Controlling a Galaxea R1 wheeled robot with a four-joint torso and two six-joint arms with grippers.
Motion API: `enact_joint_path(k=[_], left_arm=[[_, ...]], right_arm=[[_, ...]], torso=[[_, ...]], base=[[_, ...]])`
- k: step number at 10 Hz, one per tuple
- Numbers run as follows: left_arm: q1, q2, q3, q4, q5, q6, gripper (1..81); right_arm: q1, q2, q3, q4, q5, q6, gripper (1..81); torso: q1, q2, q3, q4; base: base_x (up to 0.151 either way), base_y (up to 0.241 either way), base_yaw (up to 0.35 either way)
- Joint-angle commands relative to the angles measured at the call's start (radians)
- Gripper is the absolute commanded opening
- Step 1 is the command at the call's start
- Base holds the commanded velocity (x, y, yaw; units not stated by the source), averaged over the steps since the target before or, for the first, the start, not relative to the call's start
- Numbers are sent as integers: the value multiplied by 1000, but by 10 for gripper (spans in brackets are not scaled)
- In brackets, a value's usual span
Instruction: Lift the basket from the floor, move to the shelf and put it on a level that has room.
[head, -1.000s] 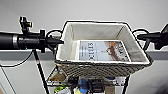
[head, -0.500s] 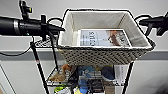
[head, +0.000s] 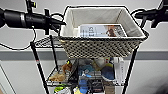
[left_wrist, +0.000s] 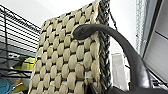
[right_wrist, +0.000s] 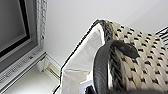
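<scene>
One basket (head: 102, 47), held between my left gripper (head: 60, 23) and right gripper (head: 140, 15), sits above the shelf (head: 43, 41) top level. Jaws: cannot tell. Step: placing; next calls for a level lowering.

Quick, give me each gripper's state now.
Left gripper: at the basket's left end; fingers cannot be told.
Right gripper: at its right end; cannot be told.

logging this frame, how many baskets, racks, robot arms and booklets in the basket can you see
basket: 1
wire rack: 1
robot arms: 2, left and right
booklet in the basket: 1
total: 5
</scene>
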Motion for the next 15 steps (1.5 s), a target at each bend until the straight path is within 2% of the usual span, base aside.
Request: enact_joint_path(k=[1,3,4,6,7,10,12,15], left_arm=[[-160,82,-205,72,-97,-1,10],[-161,115,-278,86,-83,7,10],[-160,141,-319,101,-48,7,10],[-158,193,-396,111,-32,10,10],[-152,229,-448,129,6,10,10],[-140,297,-549,158,14,15,10],[-112,344,-607,196,46,16,10],[-91,395,-707,206,50,16,10]], right_arm=[[98,140,-165,0,18,-3,10],[92,203,-255,-1,16,-4,10],[86,245,-303,-3,15,-15,10],[80,295,-378,-6,15,-47,10],[81,318,-424,-6,15,-56,10],[58,369,-524,-6,12,-104,10],[46,386,-584,-6,7,-137,10],[9,421,-636,-33,8,-151,10]], torso=[[0,0,0,0],[0,0,0,0],[0,0,0,0],[0,0,-1,0],[1,0,-1,0],[1,1,-1,0],[1,1,-2,0],[1,1,-2,0]], base=[[0,0,0],[0,0,0],[0,0,0],[0,0,0],[0,0,0],[0,0,0],[0,0,0],[0,0,0]])
